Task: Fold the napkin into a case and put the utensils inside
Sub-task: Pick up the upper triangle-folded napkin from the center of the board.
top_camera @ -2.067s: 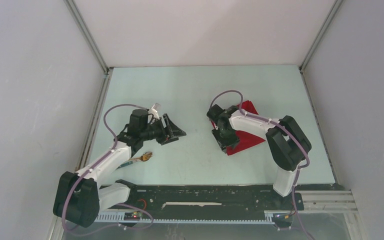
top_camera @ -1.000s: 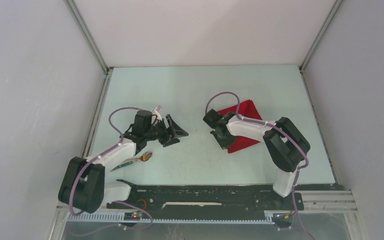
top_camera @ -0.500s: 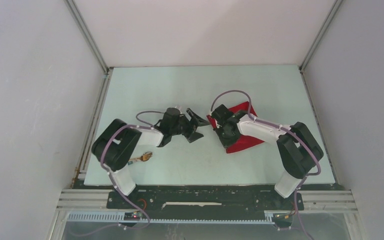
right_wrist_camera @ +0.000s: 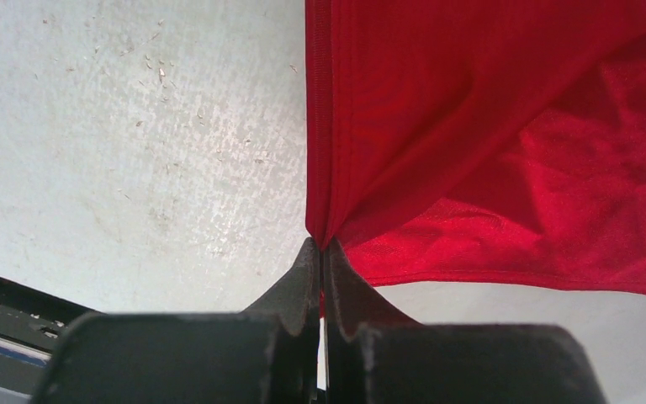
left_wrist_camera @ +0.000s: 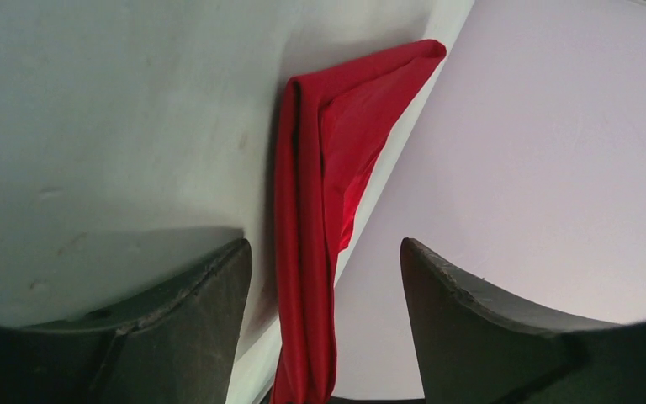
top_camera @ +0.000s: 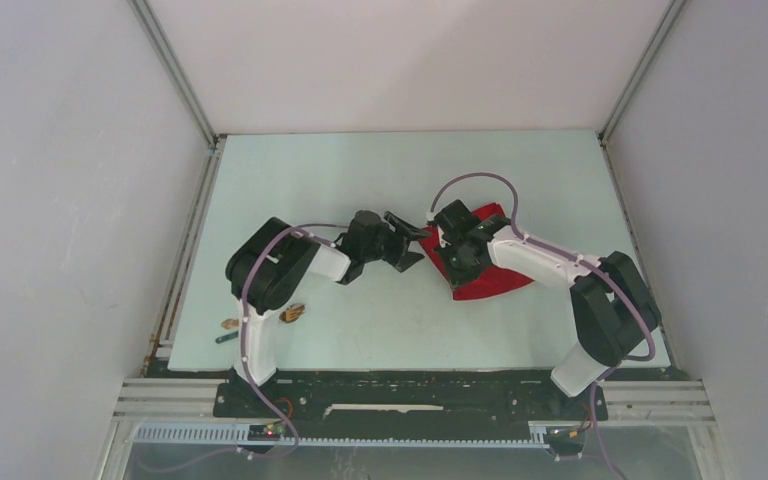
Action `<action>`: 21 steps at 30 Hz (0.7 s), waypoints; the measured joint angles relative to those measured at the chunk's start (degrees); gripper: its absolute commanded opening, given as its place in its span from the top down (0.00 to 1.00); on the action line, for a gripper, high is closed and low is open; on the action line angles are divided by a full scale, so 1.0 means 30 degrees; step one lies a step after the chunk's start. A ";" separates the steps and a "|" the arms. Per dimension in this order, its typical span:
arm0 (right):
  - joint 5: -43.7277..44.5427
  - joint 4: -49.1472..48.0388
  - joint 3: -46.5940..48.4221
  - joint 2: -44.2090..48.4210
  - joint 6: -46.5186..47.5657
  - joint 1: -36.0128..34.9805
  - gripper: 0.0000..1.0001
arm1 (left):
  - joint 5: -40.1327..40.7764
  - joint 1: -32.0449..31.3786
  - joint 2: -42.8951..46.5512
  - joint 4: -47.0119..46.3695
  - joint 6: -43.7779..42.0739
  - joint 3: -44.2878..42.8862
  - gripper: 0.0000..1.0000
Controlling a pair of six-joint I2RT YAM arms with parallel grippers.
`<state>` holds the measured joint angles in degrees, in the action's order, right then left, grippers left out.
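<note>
your wooden fork [top_camera: 294,312] and teal stick [top_camera: 226,338] lie at the near left of the table [top_camera: 380,170], well apart from the cloth. further out, your left gripper [left_wrist_camera: 325,248] stands wide open with the folded red napkin [top_camera: 495,283] between its fingers, gripping nothing. your right gripper [right_wrist_camera: 320,246] is pinched tight on the napkin's edge.

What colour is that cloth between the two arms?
The napkin is plain bright red, no pattern; clearest in the right wrist view.
</note>
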<state>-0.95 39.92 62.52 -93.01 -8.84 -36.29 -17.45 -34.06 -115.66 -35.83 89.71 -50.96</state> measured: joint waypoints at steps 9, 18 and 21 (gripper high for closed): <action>-0.0357 -0.0022 0.0000 0.0131 0.0000 0.0109 1.00 | 0.0277 -0.0175 -0.0962 -0.0444 0.0459 -0.0685 0.39; -0.0430 -0.0087 -0.0066 0.0131 -0.0007 0.0102 1.00 | 0.0350 -0.0219 -0.1814 -0.0678 0.0160 -0.1348 0.57; -0.0437 -0.0109 -0.0219 0.0131 -0.0007 0.0102 1.00 | 0.0364 -0.0219 -0.1989 -0.0590 0.0015 -0.1501 0.60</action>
<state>-2.26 39.59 61.87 -92.62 -8.86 -35.99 -16.36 -34.72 -121.62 -37.60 89.76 -55.46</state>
